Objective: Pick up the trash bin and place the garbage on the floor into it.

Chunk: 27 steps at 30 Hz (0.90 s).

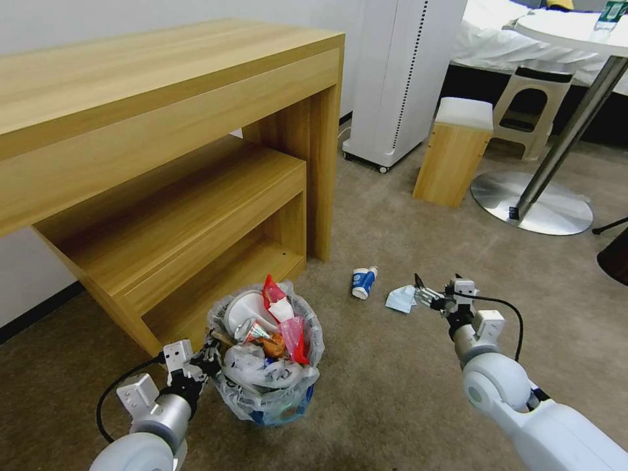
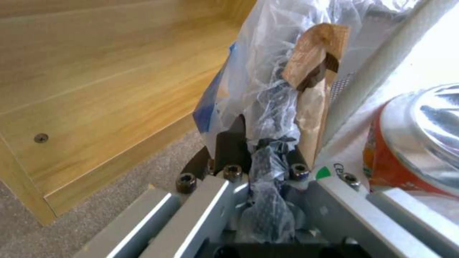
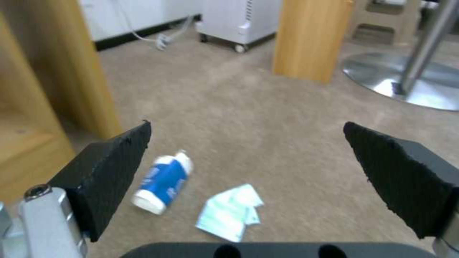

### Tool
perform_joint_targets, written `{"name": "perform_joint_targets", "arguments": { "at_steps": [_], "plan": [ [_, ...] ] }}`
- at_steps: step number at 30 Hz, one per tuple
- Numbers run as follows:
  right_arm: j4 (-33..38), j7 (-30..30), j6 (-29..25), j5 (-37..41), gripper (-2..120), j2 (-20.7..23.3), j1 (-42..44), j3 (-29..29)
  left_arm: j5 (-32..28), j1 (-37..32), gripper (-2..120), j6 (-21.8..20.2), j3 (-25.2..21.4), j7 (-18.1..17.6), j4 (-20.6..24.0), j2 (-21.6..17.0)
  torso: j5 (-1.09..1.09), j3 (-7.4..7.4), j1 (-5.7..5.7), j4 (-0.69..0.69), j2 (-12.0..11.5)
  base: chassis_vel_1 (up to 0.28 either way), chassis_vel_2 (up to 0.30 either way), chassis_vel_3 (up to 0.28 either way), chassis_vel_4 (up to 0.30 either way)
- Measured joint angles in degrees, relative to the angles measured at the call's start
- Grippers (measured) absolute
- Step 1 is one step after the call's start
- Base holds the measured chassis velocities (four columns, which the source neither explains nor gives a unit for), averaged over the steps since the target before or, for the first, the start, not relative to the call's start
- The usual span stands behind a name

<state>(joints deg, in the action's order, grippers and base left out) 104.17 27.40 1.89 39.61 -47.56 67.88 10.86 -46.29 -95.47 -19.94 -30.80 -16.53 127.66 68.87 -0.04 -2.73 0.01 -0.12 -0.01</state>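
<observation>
The trash bin stands on the floor in front of the open lower shelf of a wooden desk, near the desk's front corner leg, and is heaped with litter: a white slipper, a red-white carton, a crushed can and a red wrapper rise above its rim. The left gripper is at the bin's rim on the robot's side; in the left wrist view its dark fingers are closed on a bunched fold of the clear plastic liner, with a wooden stick and the can's orange side just behind. The right gripper hovers low over the carpet to the right of the bin, its black pads spread wide apart and holding nothing. Just ahead of it lies a crumpled pale tissue, and beside that, toward the desk leg, a blue-white cup on its side; its label print is too small to read. Farther back stand a white wheeled appliance, a small wooden box stool, a beige plastic stool and the round metal foot of a pedestal table, all well clear of both arms.
</observation>
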Motion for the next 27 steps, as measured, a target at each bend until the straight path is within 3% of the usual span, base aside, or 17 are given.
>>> {"name": "perform_joint_targets", "arguments": {
  "at_steps": [27],
  "plan": [
    [-0.6,-1.1,-1.1,-1.3,100,-1.9,2.2,2.7,0.6,-0.9,2,-0.3,0.0,0.0,0.6,-0.5,-0.01,-0.01,0.0,0.0,0.0,-0.007,-0.009,-0.009,-0.007]
  ]
}}
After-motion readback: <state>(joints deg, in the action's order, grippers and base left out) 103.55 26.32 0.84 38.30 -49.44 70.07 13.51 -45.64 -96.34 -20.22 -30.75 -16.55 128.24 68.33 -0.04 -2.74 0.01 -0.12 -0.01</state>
